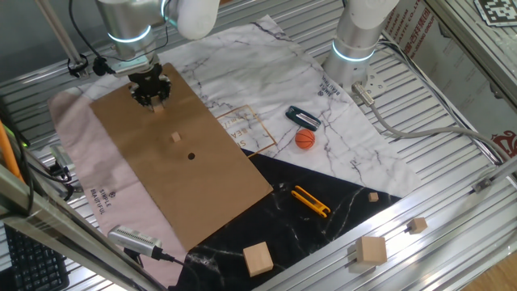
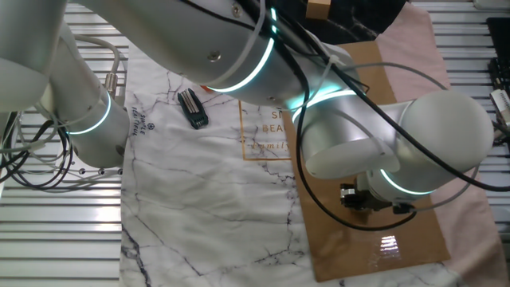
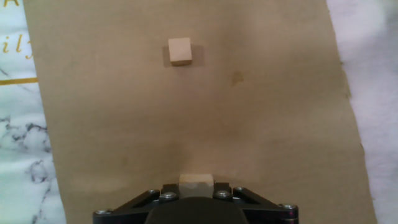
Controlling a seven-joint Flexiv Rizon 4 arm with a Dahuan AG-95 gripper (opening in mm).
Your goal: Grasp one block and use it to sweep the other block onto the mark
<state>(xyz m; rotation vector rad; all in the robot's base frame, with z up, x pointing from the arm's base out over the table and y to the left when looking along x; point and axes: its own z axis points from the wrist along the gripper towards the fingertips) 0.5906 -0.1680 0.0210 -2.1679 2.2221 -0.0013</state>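
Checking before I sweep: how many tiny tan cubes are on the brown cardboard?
2. One cube sits between the gripper's fingers near the cardboard's far end; the other cube lies free, near the black mark.

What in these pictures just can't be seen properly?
- The black dot: shows only in one fixed view; the arm covers that area in the other fixed view.
- The loose little cube: also hidden by the arm in the other fixed view.
- The gripper: in the hand view, only the top of a second cube peeks out.
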